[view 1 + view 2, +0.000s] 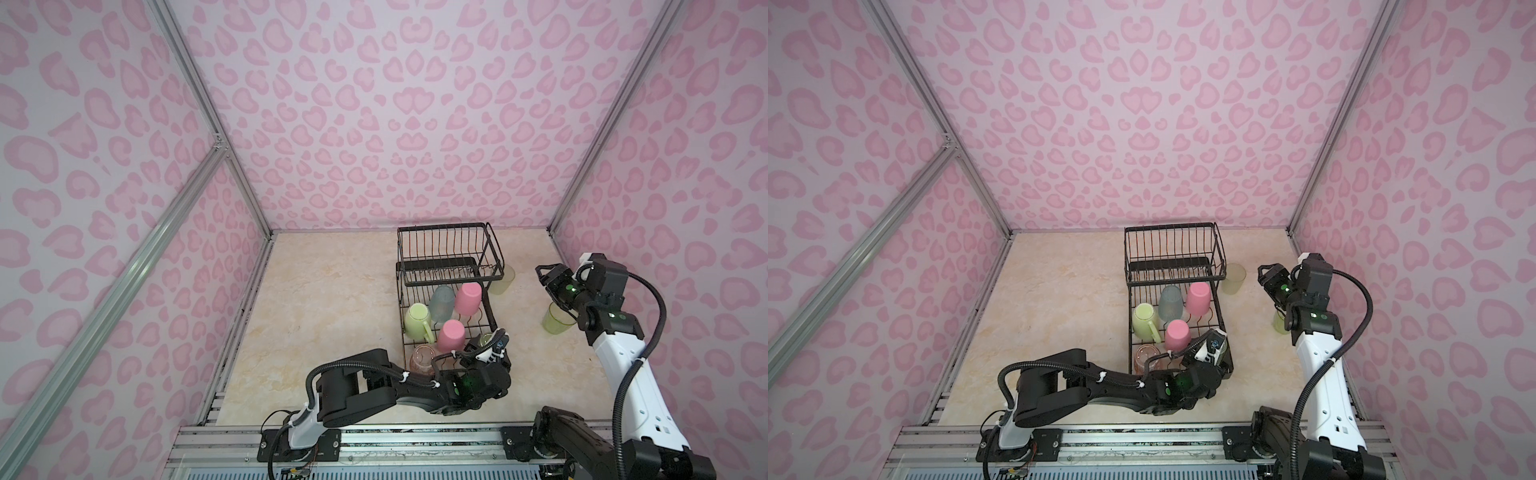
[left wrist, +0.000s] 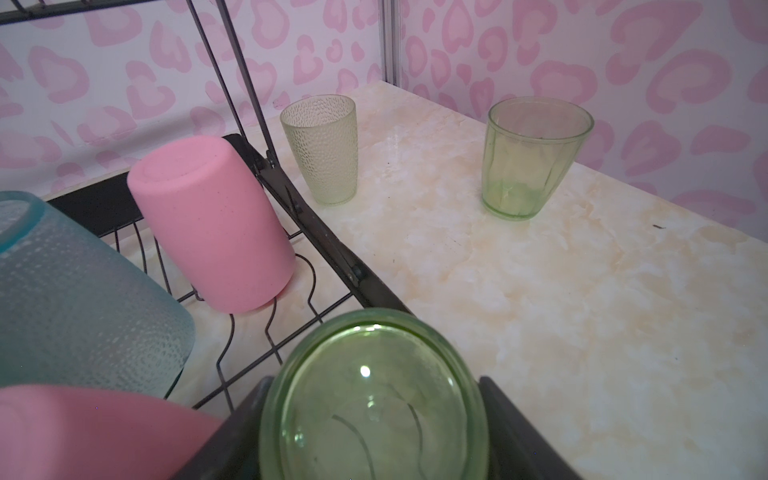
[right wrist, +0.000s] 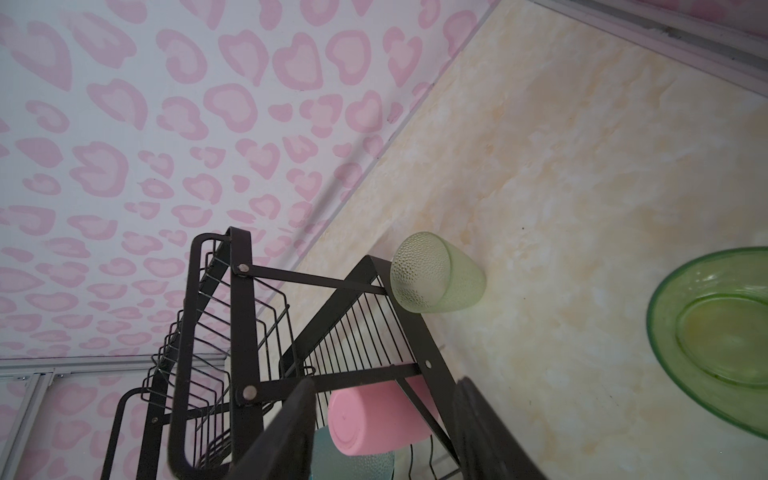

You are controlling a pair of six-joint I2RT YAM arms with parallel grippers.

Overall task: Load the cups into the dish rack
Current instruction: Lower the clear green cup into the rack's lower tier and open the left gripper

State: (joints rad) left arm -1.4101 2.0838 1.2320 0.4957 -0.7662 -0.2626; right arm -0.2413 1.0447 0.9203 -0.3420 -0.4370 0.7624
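The left gripper [image 1: 487, 341] clasps an upturned clear green glass [image 2: 374, 399] between its fingers, over the dish rack [image 2: 332, 249] wires; lower it straight, clear of the pink tumbler [image 2: 83, 432] beside the fingers, then part them; the right gripper [image 1: 545, 277] gapes empty

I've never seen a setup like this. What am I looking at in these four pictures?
Two robot arms, left and right, work at a table. Two pictures look down from overhead; the other two come from a camera on each arm's wrist. A black wire rack holds five cups. The left gripper is clamped on an upside-down green glass at the rack's near end. The right gripper is open and empty. Near it, a second green glass and a frosted tumbler stand on the table, outside the rack.
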